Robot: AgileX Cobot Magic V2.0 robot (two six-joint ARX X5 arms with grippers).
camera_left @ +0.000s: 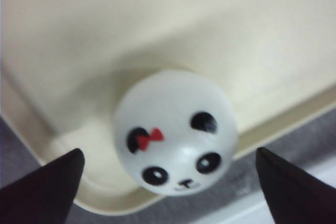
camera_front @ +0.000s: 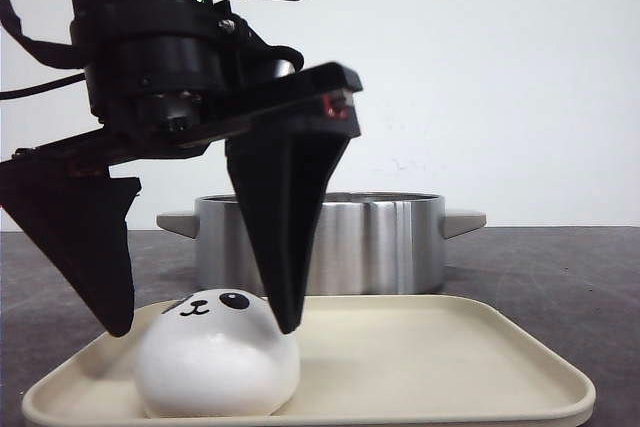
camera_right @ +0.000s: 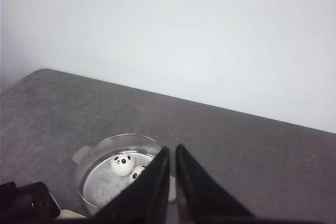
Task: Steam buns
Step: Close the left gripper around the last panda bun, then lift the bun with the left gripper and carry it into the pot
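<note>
A white panda bun [camera_front: 215, 359] with a red bow [camera_left: 176, 132] sits in the near left corner of a cream tray [camera_front: 450, 357]. My left gripper [camera_front: 203, 329] is open and straddles it, one black finger [camera_front: 90, 247] on each side; the tips look well below its top and I cannot tell if they touch it. The left wrist view shows the same: left gripper [camera_left: 168, 150] open, wide gaps to both fingers. Two more buns [camera_right: 122, 163] [camera_right: 137, 173] lie inside a steel pot [camera_right: 126, 138]. My right gripper [camera_right: 172, 147] hangs high above the table, shut and holding nothing.
The steel pot [camera_front: 380, 242] with side handles stands on the dark table right behind the tray [camera_left: 131, 40]. A white wall closes the back. The left arm's black body [camera_front: 160, 37] fills the upper left of the front view.
</note>
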